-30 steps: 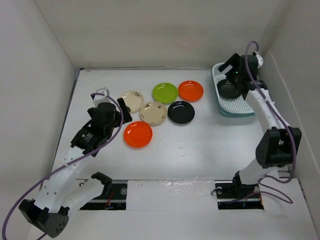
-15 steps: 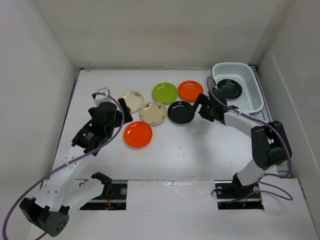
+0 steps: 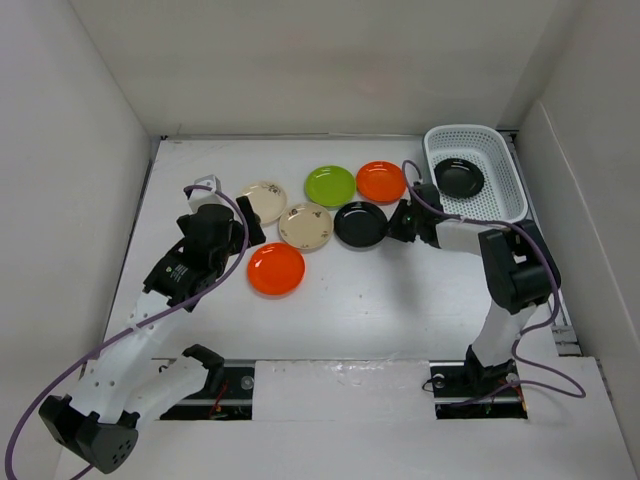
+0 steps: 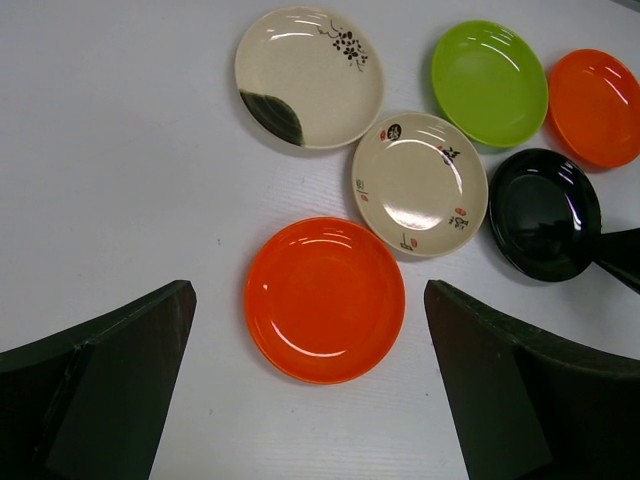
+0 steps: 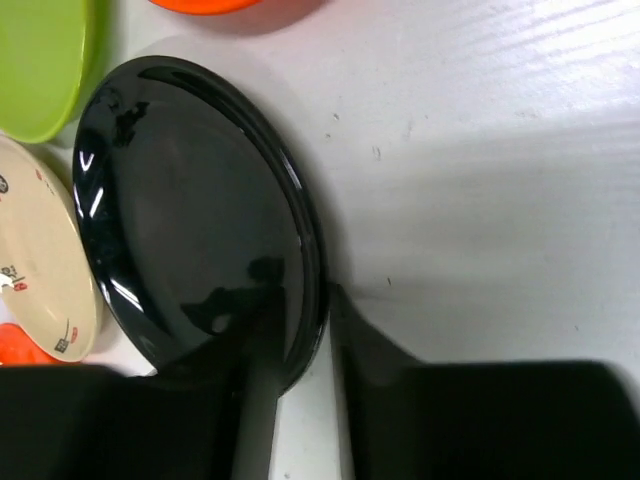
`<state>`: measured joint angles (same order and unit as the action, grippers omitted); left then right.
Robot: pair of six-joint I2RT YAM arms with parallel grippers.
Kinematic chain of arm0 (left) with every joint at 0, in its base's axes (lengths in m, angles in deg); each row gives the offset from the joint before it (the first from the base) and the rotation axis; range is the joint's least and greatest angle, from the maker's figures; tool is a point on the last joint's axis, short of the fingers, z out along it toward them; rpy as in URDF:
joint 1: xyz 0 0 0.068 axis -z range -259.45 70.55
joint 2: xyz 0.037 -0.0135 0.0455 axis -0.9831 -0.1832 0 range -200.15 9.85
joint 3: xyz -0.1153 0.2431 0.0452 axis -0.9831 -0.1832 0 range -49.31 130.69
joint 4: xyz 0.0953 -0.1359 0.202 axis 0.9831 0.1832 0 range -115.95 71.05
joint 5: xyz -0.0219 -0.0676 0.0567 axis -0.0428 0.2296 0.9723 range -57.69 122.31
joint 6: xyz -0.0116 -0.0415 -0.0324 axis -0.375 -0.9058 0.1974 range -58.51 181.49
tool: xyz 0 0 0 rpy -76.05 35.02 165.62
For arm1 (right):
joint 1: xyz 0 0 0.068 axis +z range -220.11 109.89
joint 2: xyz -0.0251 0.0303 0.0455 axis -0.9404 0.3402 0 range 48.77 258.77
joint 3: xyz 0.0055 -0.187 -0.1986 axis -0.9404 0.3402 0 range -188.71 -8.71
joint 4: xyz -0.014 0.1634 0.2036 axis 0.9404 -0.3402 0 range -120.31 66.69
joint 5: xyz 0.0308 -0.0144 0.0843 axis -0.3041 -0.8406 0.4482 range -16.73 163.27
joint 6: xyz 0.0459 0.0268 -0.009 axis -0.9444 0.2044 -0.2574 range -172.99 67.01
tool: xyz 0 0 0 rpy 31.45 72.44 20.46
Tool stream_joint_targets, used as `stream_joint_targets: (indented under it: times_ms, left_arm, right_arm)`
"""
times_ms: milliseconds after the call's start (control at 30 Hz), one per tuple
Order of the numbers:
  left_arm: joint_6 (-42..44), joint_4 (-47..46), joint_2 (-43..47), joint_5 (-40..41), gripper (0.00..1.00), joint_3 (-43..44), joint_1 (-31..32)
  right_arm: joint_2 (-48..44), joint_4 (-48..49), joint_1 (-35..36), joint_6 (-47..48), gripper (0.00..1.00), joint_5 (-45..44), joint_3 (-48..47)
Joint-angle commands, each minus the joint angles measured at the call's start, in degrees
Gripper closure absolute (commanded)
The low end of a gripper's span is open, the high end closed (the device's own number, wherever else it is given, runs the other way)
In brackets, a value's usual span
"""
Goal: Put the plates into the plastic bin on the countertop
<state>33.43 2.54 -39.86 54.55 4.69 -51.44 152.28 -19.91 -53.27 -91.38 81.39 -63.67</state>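
- You're on the pick-up step. A black plate (image 3: 459, 178) already lies in the plastic bin (image 3: 490, 208), and six plates sit on the bench (image 3: 400, 300) to its left.
- Your right hand (image 5: 300, 300) is low at the bin-side edge of the other black plate (image 5: 190, 200). One finger is over the dish and one is outside on the bench, with the rim between them. The gap is narrow, and I cannot tell whether the pinch has bitten.
- That plate looks flat on the bench, close beside a cream plate (image 5: 35, 250).
- Your left hand (image 4: 307, 290) is spread wide, holds nothing, and hovers over an orange plate (image 4: 325, 330).
- Next, I judge you should:
  - make the pinch firm;
  - lift clear of the neighbouring plates and the bin's flared rim;
  - carry the plate right and set it down inside the bin.
- The glossy, shallow rim may slip, so go gently.
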Motion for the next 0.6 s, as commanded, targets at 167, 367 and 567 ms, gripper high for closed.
stream_joint_targets:
  times_ms: [167, 367, 567]
  left_arm:
    - [0.72, -1.60, 0.23, -0.18, 0.00, -0.12, -0.06]
    - [0.72, -1.60, 0.23, -0.18, 0.00, -0.12, -0.06]
    - [0.72, -1.60, 0.23, -0.18, 0.00, -0.12, -0.06]
  right_arm:
    - [0.57, 1.44, -2.07, -1.25, 1.00, -0.20, 1.43]
    - [-14.45, -5.85, -2.08, -3.09, 1.00, -6.08, 2.14]
    - [-25.81, -13.32, -8.30, -1.69, 1.00, -7.23, -5.58]
